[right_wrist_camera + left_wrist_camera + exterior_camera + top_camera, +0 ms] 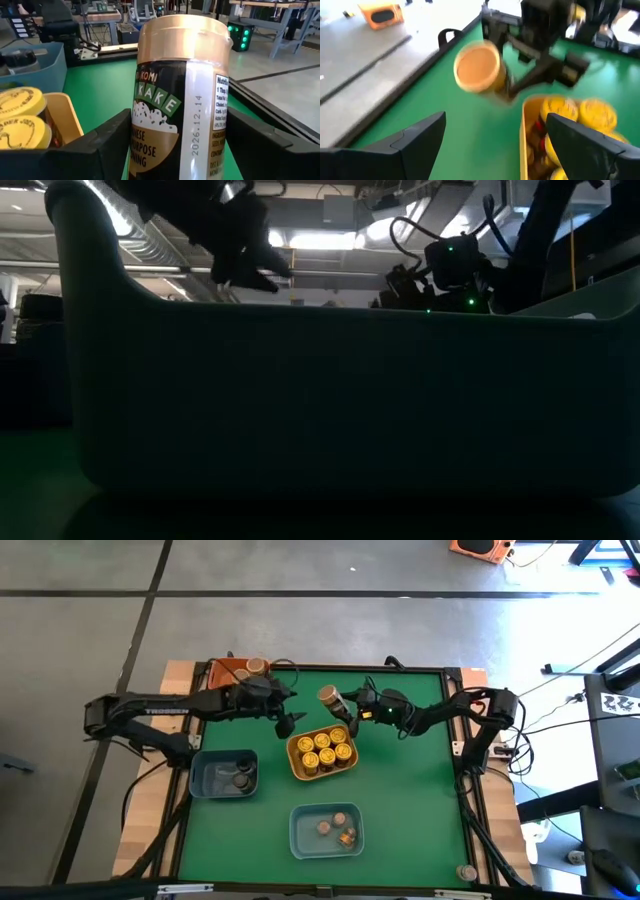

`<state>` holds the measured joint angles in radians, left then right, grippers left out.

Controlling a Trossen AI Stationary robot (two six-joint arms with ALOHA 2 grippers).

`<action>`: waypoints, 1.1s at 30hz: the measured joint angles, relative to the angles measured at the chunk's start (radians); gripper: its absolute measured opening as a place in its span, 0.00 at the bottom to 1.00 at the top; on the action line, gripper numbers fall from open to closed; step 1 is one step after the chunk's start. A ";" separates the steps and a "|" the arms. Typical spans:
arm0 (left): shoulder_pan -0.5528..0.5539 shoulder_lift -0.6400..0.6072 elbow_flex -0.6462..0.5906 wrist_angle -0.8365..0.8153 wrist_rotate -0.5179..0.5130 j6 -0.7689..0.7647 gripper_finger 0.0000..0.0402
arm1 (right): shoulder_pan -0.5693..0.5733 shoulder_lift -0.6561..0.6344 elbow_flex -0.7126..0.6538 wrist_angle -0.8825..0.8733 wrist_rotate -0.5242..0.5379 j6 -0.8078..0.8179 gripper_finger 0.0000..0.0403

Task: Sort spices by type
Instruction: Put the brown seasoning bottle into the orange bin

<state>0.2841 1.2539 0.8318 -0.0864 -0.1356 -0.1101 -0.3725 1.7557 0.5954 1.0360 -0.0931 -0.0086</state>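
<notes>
Your furikake jar [180,95], tan-lidded, sits clamped in the right gripper [343,712] above the yellow tray [296,762] near the table's far edge; your left gripper [288,723] hangs released beside it.

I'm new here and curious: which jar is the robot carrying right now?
Find the yellow tray mid-table, packed with yellow-lidded jars. Just beyond its far edge, the right arm's fingers clamp one jar in the air. Unlike those, it has a tan lid and a dark label.

Two dark jointed arms, black cables, green lights at right wrist.
</notes>
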 joint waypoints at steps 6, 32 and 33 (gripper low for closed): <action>0.003 -0.002 0.024 0.091 -0.002 0.015 0.85 | 0.000 0.000 0.001 0.001 -0.005 -0.005 0.70; -0.003 -0.003 0.025 0.185 0.076 -0.096 0.97 | 0.030 -0.001 0.027 0.016 -0.150 -0.013 0.71; -0.003 -0.003 0.025 0.194 0.077 -0.098 0.97 | 0.039 -0.001 0.037 0.016 -0.157 -0.021 0.71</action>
<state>0.2811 1.2510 0.8570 0.1077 -0.0589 -0.2079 -0.3339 1.7550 0.6320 1.0515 -0.2497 -0.0300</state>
